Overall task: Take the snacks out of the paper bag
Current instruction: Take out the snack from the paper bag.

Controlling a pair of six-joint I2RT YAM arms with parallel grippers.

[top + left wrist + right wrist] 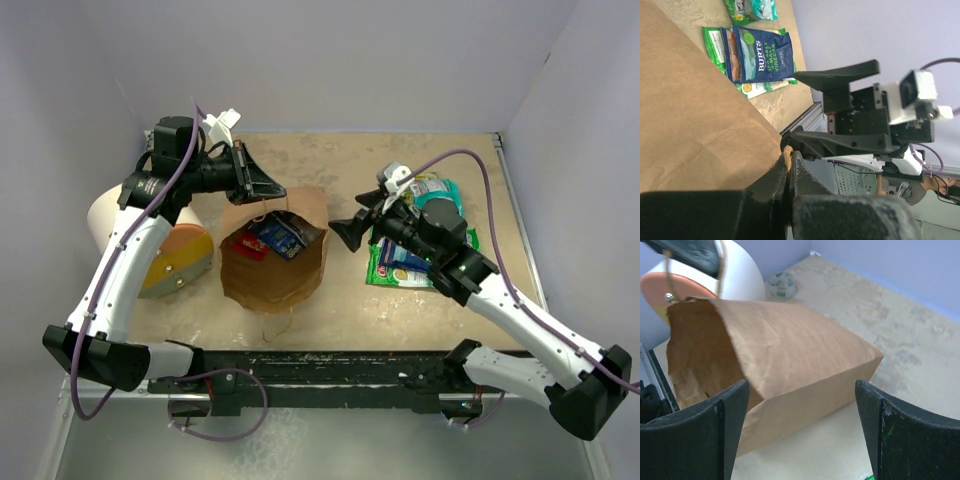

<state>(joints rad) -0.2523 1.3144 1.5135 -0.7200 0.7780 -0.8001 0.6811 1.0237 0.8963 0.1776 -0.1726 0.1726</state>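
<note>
The brown paper bag (290, 275) lies on its side left of the table's middle with its mouth open toward the near edge. A dark blue packet (281, 236) and a red one (250, 247) lie inside. My left gripper (268, 190) is shut on the bag's twisted handle (787, 156) at the rim and holds it up. My right gripper (350, 232) is open and empty, just right of the bag (790, 355), its fingers (735, 410) apart from the paper. Other snacks lie on the table at the right: green packets (398, 270), a teal one (440, 190) and a dark blue one (762, 55).
A white cylinder (105, 215) with an orange-yellow round end (178, 262) lies left of the bag, under my left arm. A small round pale object (781, 284) sits by the back wall. A black rail (330, 365) runs along the near edge.
</note>
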